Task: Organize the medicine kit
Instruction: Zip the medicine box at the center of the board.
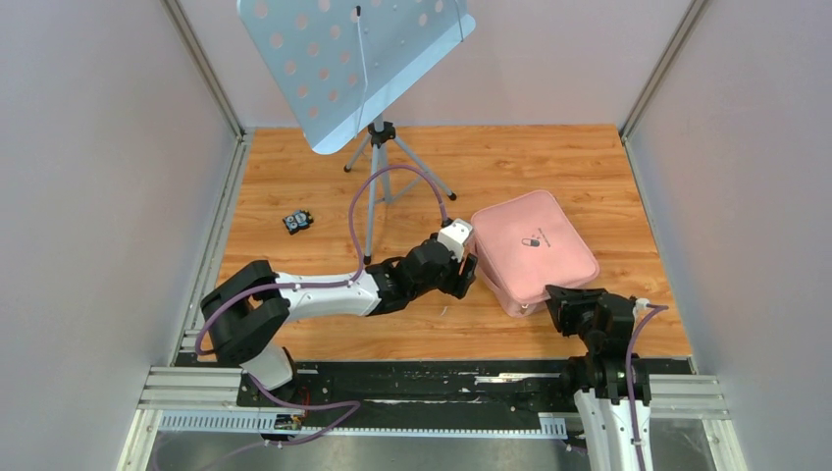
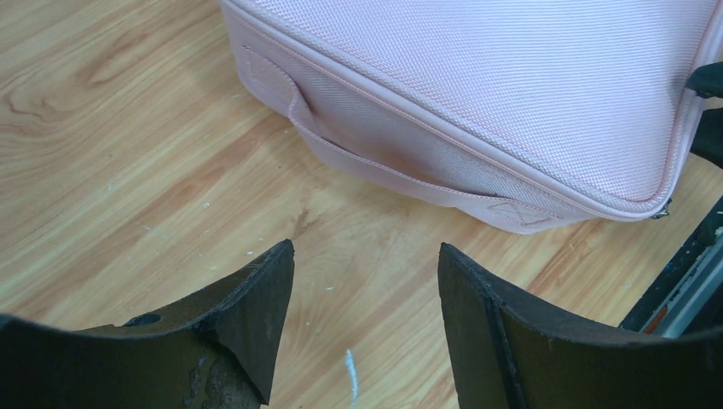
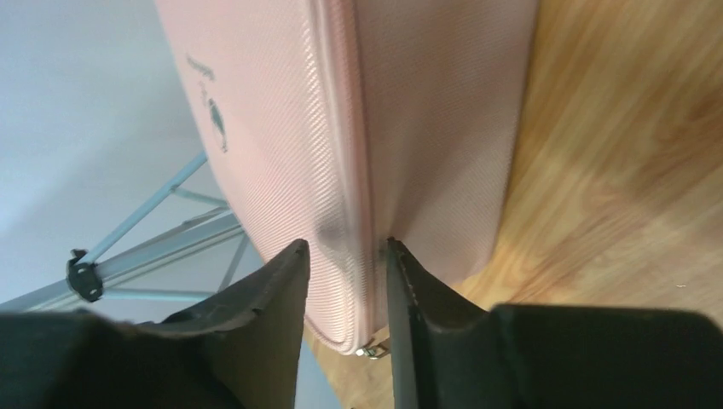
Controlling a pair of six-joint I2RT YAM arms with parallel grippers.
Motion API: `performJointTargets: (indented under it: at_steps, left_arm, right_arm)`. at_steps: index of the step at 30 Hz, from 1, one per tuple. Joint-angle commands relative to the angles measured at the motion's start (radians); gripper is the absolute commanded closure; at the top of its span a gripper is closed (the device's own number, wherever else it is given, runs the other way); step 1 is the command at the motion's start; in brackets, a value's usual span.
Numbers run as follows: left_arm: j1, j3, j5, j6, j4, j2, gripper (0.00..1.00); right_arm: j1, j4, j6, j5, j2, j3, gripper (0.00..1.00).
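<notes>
Left arm (image 1: pixel 324 294): I reach low and far out, toward my right.
Left claw (image 2: pixel 367 256): my fingers are wide apart, holding nothing.
Right arm (image 1: pixel 603 392): bent, tipped forward.
Right claw (image 3: pixel 345 247): my fingers are just a little apart.

I see wood-grain table (image 1: pixel 569 162): pink medicine kit (image 1: pixel 535 245) right, music stand (image 1: pixel 334 78) at back, small dark object (image 1: pixel 297 221) left.
</notes>
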Motion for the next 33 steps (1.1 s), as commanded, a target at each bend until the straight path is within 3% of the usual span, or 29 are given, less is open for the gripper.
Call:
performJointTargets:
  at_steps: [1, 8, 19, 25, 29, 33]
  left_arm:
    - [0.021, 0.009, 0.024, 0.014, -0.004, -0.039, 0.28]
    - [0.027, 0.014, 0.065, 0.021, -0.047, -0.058, 0.25]
    - [0.059, 0.001, 0.05, -0.018, -0.096, -0.093, 0.24]
    - [0.075, -0.012, 0.055, -0.041, -0.122, -0.118, 0.23]
    - [0.087, -0.045, 0.03, -0.072, -0.137, -0.156, 0.23]
    - [0.102, -0.083, 0.01, -0.095, -0.15, -0.192, 0.23]
  right_arm:
    - [-0.003, 0.105, -0.064, -0.134, 0.036, 0.034, 0.55]
    - [-0.003, 0.185, -0.327, -0.306, 0.132, 0.106, 0.44]
    - [-0.002, 0.028, -0.645, -0.395, 0.309, 0.381, 0.47]
    - [0.016, 0.08, -0.732, -0.465, 0.441, 0.435, 0.46]
    - [0.119, 0.172, -0.718, -0.538, 0.521, 0.418, 0.46]
    - [0.312, 0.216, -0.701, -0.432, 0.602, 0.407, 0.45]
